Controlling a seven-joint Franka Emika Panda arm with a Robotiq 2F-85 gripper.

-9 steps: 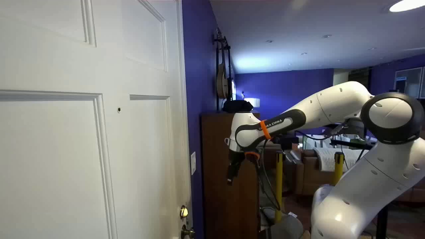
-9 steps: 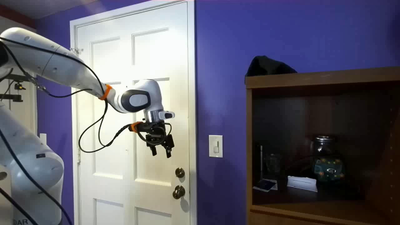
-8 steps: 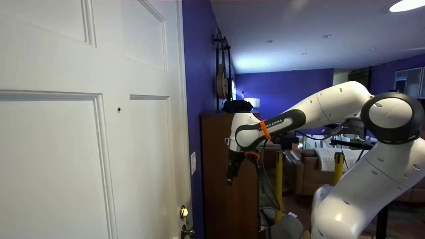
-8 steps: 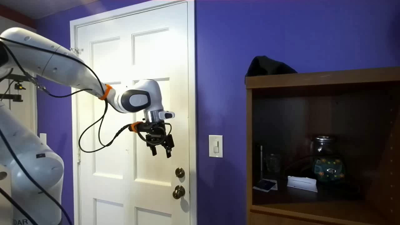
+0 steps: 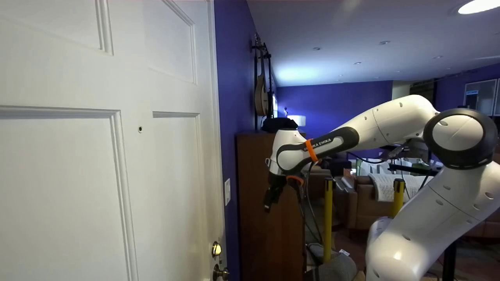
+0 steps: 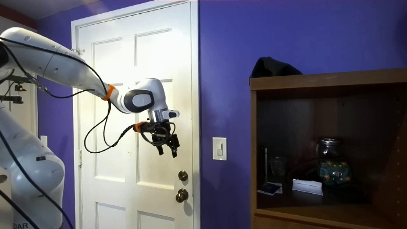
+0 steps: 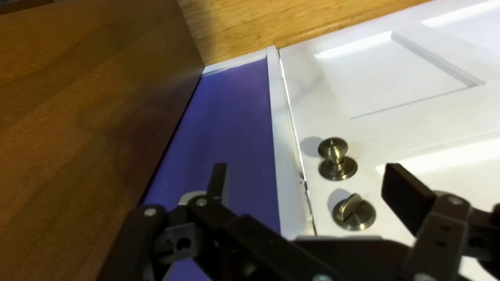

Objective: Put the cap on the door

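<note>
In an exterior view, the arm [image 6: 63, 70] comes in at the left edge, with the white door [image 6: 133, 171] standing behind it. In front of the door's right half, as seen from there, hangs the end effector [image 6: 167, 154], pointing down and released: its jaws stand wide apart and hold nothing, and the knob [image 7: 333, 148] and lock [image 7: 358, 217] that the wrist view frames between them are on the door beyond. Next comes the purple wall [image 6: 222, 79] with its light switch [image 6: 219, 149]. Farther right the cap [image 6: 274, 67] rests on top of the brown cabinet [image 6: 327, 80], at the corner nearest the door; it stretches along the cabinet's edge, humped at the door end and sloping down away from it.

The coming move seems to turn on this: the cap lies to the cabinet side of the end effector, and higher than it in both exterior views, well apart. Likely the step in hand is the reach for the cap, with this lone arm to do it. Rising before crossing looks safer, since a level swing toward the cabinet might meet its side beneath the cap.
</note>
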